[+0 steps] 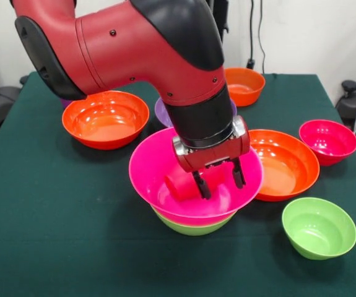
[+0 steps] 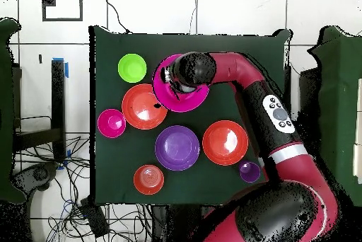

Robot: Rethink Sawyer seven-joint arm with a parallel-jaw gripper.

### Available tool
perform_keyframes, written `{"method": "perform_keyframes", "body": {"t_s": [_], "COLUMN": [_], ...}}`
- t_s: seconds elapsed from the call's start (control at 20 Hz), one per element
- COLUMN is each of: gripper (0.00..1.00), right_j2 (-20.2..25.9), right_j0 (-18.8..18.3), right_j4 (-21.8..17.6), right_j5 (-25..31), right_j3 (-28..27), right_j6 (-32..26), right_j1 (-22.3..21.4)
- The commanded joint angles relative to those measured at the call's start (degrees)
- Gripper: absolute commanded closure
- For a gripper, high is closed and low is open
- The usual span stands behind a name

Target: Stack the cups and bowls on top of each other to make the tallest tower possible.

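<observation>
A: Checking the claw (image 1: 218,179): what do you read?

B: You see it lowered inside the hot pink bowl (image 1: 165,176), fingers open at the red-pink cup (image 1: 181,184) (lying on its side).

A: Locate the tower (image 1: 193,213).

B: That pink bowl sits nested on a lime green bowl (image 1: 190,228) at mid-bench (image 1: 54,235). You find a wide orange bowl (image 1: 286,164) touching its rim, a second lime green bowl (image 1: 319,228) apart, and the purple cup (image 2: 249,171) near the robot's base.
</observation>
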Motion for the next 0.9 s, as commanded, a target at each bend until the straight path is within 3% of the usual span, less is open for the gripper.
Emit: {"method": "perform_keyframes", "body": {"t_s": [0.05, 0.25, 0.55, 0.9], "gripper": [0.00, 0.00, 0.00, 0.00], "right_j2": [-2.9, -4.3, -5.1, -4.1], "right_j0": [1.6, 3.2, 4.6, 3.5], "right_j4": [-2.1, -1.9, -5.9, -7.0], "right_j5": [8.9, 15.4, 20.8, 21.0], "right_j3": [-2.1, -1.8, 1.1, 6.1], "right_j6": [-14.9, -14.9, -20.3, -18.5], "right_j1": [-1.7, -3.4, -4.8, -7.5]}}
